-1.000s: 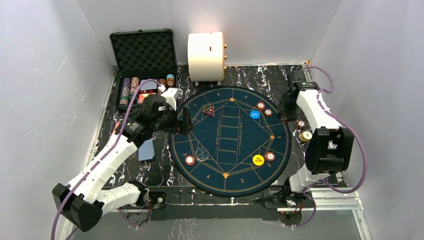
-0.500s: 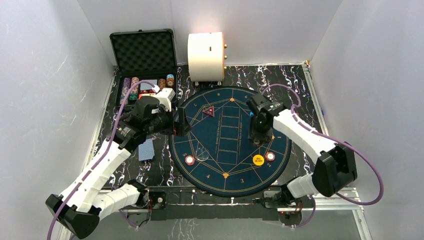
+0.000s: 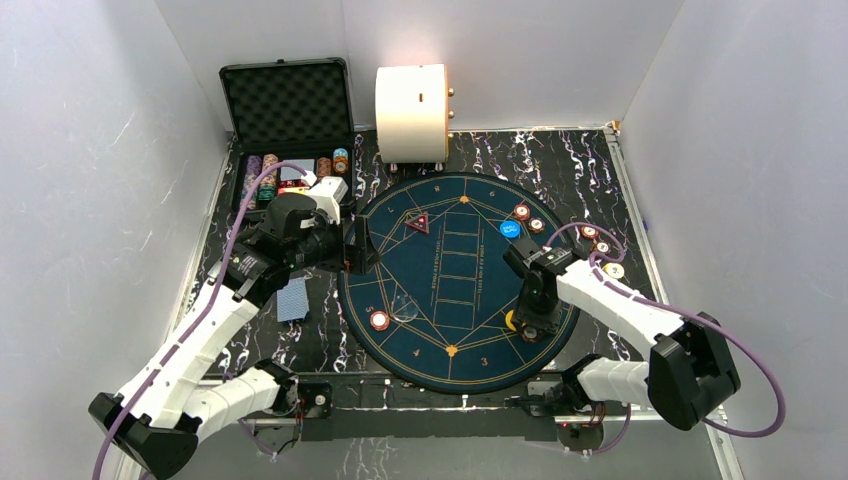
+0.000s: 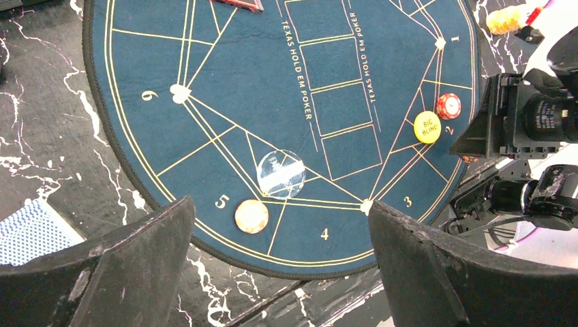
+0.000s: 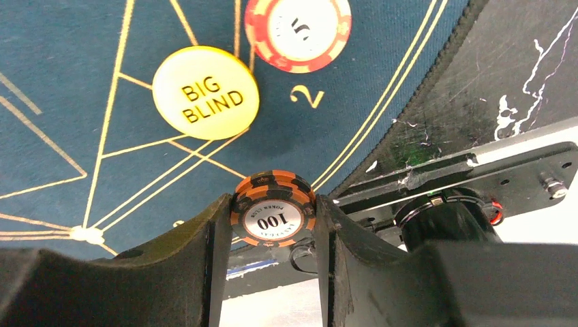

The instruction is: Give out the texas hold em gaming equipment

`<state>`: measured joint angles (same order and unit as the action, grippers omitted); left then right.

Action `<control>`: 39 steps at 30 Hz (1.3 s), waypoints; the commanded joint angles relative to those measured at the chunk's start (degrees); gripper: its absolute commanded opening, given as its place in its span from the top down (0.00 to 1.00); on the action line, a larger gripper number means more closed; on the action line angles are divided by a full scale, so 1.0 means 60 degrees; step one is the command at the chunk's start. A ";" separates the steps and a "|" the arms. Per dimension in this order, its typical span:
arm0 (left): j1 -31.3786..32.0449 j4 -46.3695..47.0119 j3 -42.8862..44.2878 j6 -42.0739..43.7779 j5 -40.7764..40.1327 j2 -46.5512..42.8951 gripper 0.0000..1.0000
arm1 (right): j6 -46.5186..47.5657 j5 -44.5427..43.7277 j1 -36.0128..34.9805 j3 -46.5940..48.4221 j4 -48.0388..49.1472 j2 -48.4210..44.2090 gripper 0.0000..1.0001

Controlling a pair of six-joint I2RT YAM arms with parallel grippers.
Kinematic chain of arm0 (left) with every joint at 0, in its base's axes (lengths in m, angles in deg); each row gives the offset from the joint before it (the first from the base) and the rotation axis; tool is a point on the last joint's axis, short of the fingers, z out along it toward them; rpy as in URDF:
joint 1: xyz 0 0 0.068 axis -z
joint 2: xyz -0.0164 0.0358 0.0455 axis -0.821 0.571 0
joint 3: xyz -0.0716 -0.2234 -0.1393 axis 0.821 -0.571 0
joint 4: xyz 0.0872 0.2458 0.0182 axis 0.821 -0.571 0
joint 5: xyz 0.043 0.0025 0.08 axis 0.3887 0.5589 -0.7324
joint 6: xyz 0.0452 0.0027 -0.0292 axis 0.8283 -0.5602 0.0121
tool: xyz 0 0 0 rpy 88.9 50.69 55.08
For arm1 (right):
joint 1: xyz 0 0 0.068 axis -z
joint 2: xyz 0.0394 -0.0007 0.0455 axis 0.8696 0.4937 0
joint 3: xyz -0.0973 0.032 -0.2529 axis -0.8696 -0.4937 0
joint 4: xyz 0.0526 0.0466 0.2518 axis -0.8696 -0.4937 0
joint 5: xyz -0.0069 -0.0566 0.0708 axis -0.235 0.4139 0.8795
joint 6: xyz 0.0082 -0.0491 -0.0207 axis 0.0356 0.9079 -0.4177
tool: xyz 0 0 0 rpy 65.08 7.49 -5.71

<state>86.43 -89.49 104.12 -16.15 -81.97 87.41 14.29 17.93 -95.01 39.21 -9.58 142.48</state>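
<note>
Distribution is partly done: on the round blue mat the red triangular marker, the blue button, the yellow Big Blind button and red-and-white chips are lying at several seats. The blue-backed cards are sitting off the mat's left edge and more chips are waiting in the black case. The right gripper is clasping an orange-and-black chip by its rim near seat 2, shown best by the right wrist view, while the left gripper is hanging spread wide and empty over the mat's left edge.
</note>
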 commanded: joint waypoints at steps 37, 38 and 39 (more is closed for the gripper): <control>-0.0025 -0.0208 0.0385 0.0493 -0.0205 0.0099 0.02 | -0.2143 -0.1557 0.0535 -0.0779 0.0650 0.0786 0.39; -0.0026 -0.0211 0.0407 0.0493 -0.0181 0.0135 0.02 | -0.2148 -0.1487 0.0535 -0.0799 0.0614 0.0731 0.34; -0.0033 -0.0206 0.0432 0.0481 -0.0154 0.0165 0.02 | -0.2148 -0.1422 0.0535 -0.0825 0.0611 0.0638 0.31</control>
<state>86.43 -90.34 104.21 -13.96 -83.24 87.95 2.61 10.11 -92.03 32.98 -3.61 147.77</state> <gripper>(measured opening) 0.983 0.624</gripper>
